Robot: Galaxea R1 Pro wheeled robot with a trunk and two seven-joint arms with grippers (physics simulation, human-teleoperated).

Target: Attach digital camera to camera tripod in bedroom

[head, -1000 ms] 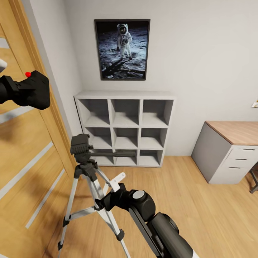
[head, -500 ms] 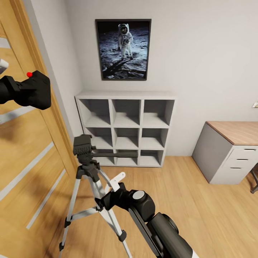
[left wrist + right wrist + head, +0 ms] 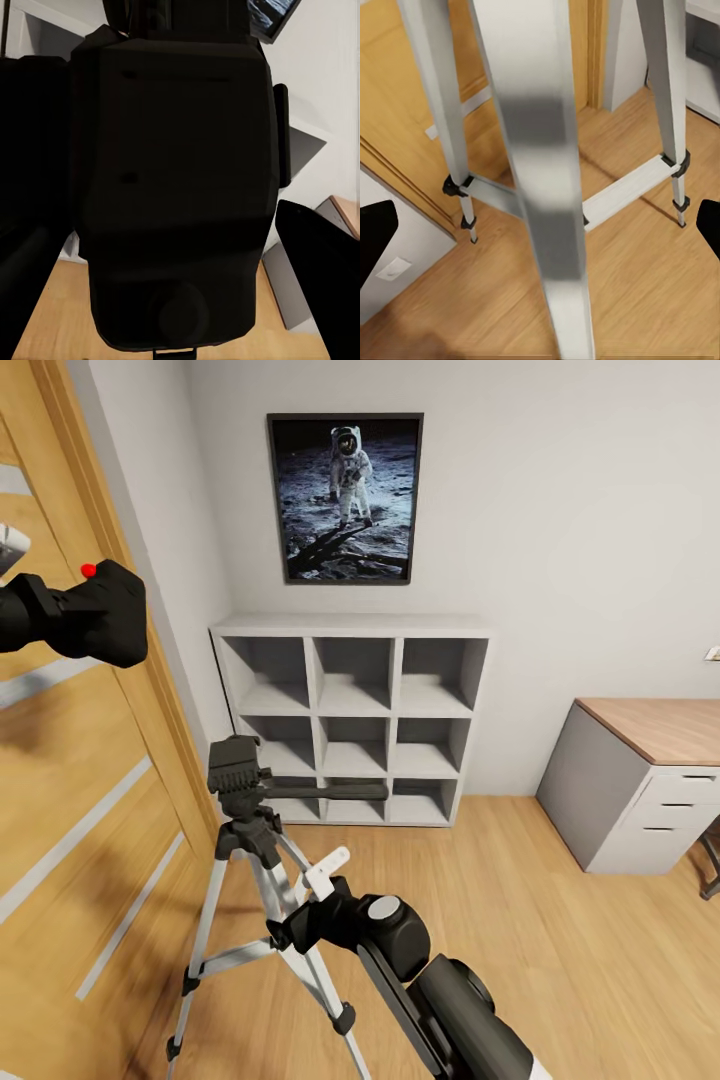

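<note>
I have the camera [image 3: 98, 613] held up in my left gripper [image 3: 60, 622], high and to the left of the tripod [image 3: 250, 860], well apart from its head. In the head view the red button sits on top and the body juts out past the gripper. The left wrist view shows the camera's dark flat face [image 3: 176, 195] right up against the lens, clamped between the fingers, so that grip is closed on it.

The tripod stands on the wood floor in front of the shelf [image 3: 350, 720], beside the door [image 3: 70, 780]. Its black head [image 3: 235, 765] faces up and its pan handle runs toward the shelf.

My right gripper [image 3: 300, 925] is low, right by the tripod's legs. In the right wrist view the fingers [image 3: 376, 240] show at both edges, spread wide, with one silver leg [image 3: 540, 180] running between them and nothing gripped yet. That view also shows the leg braces and feet on the floor.

Handling guess: the camera is rigid, small and probably light, so the grip on its body should be fine. The tripod looks tall, light and tippy, so I'd steady it by a leg or just under the head, not by the thin handle. The metal legs are likely slick.
</note>
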